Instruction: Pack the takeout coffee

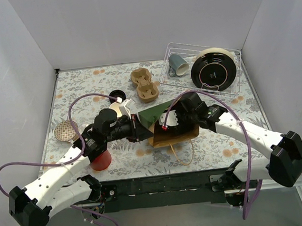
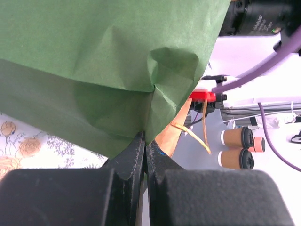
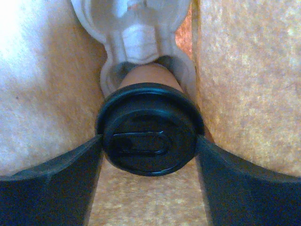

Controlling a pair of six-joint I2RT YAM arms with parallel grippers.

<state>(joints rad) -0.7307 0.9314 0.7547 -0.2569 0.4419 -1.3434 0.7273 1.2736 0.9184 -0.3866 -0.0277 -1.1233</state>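
White arm links [image 1: 51, 180], black joints [image 1: 287, 156], looping purple cables [image 1: 86, 100], black jaws.

Lidded cup [image 3: 149, 136] inside bag [image 1: 170, 136], cup carrier [image 1: 144, 84] behind, rack [image 1: 232, 88] far right

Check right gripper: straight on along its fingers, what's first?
The lidded coffee cup sitting between the right gripper's fingers; past it, a pale moulded piece inside the paper bag. Depth to that is unclear.
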